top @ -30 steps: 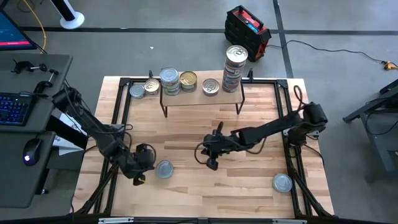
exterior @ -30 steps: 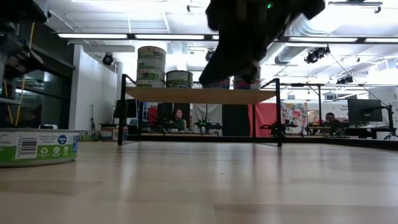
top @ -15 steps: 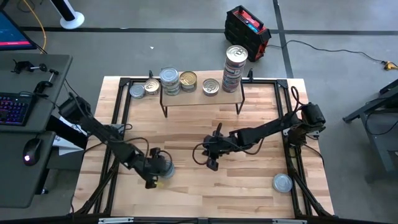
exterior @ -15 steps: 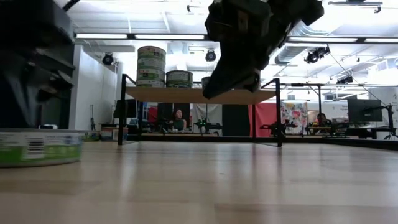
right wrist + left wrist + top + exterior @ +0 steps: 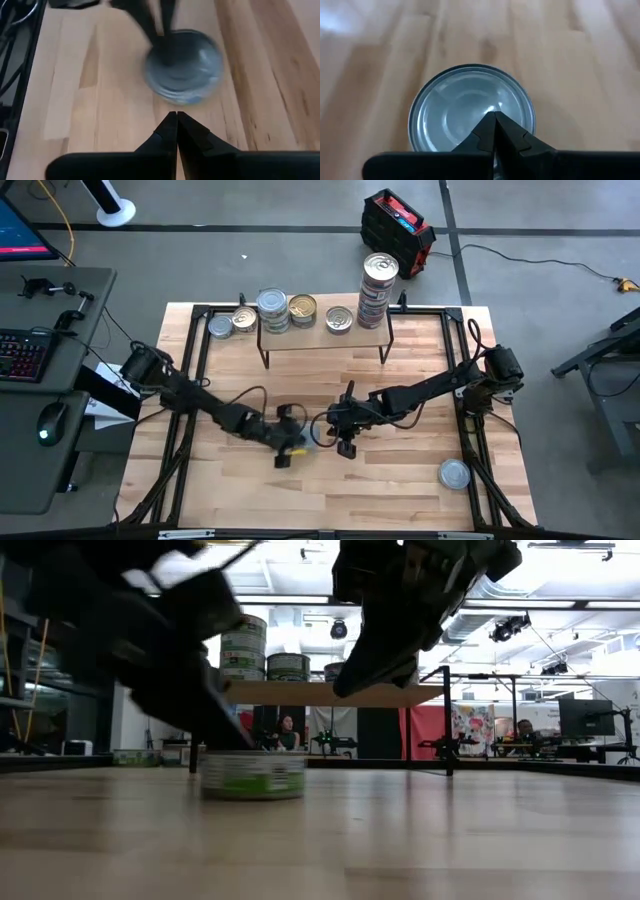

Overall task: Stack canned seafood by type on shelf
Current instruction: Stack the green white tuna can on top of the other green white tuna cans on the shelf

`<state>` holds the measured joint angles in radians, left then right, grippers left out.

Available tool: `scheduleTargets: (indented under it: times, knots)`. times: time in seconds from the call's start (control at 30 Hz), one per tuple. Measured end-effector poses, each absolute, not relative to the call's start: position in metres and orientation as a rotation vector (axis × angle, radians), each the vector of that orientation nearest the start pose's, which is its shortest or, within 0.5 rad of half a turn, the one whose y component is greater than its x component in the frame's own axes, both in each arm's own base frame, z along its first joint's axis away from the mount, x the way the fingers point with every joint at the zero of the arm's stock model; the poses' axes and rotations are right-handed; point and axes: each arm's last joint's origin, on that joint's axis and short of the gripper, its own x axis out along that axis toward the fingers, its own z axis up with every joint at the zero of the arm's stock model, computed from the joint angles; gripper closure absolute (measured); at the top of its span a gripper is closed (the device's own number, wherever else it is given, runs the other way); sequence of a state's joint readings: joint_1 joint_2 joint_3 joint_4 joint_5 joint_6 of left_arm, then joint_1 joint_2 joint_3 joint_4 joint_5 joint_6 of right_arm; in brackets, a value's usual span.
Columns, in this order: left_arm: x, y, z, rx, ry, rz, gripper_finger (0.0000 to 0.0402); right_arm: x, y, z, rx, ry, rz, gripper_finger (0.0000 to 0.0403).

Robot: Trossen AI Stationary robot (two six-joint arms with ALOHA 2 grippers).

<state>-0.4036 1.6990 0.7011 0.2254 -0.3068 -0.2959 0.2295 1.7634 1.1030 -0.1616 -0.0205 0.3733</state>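
Left gripper (image 5: 287,446) has its fingers pinched together, holding nothing, nosed right up against a silver-lidded tin (image 5: 472,111) on the tabletop (image 5: 400,390) near the middle. Right gripper (image 5: 343,436) is pinched closed too, empty, hovering just on the other side of that tin. Shelf (image 5: 325,330) sits at the far edge with several tins already on it, including a tall stack (image 5: 377,288); one more loose tin (image 5: 454,473) lies near the front right corner. Risk-wise, with closed fingers just shoving, the tin could skid off line or the two grippers could bump each other. Its green-and-white label is too blurry to read.
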Motion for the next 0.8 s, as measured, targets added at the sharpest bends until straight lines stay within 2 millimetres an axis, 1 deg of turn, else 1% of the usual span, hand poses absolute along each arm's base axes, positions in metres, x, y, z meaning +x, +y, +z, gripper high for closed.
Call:
scheduleTargets:
  times: [0.07,0.17,0.23,0.3,0.4,0.53,0.6,0.8]
  knots:
    - [0.293,-0.105,0.133,0.000,0.724,0.008,0.0402,0.356,0.084,0.188,0.249,0.866,0.095,0.0403]
    - [0.296,-0.099,0.156,-0.002,0.720,-0.025,0.0401,0.353,0.083,0.184,0.205,0.910,0.103,0.0403]
    - [0.289,-0.097,0.164,0.011,0.759,-0.026,0.0402,0.353,0.083,0.177,0.167,0.952,0.113,0.0403]
    - [0.280,-0.096,0.166,0.035,0.801,-0.010,0.0401,0.356,0.082,0.165,0.121,0.980,0.126,0.0403]
    - [0.271,-0.094,0.165,0.039,0.806,0.003,0.0402,0.364,0.082,0.147,0.081,0.976,0.145,0.0403]
    - [0.265,-0.092,0.152,-0.014,0.786,0.020,0.0402,0.372,0.081,0.128,0.085,0.966,0.140,0.0403]
    - [0.266,-0.092,0.149,-0.037,0.752,0.020,0.0401,0.373,0.081,0.125,0.105,0.964,0.128,0.0403]
    - [0.265,-0.091,0.135,-0.028,0.772,0.053,0.0401,0.374,0.080,0.125,0.120,0.959,0.116,0.0403]
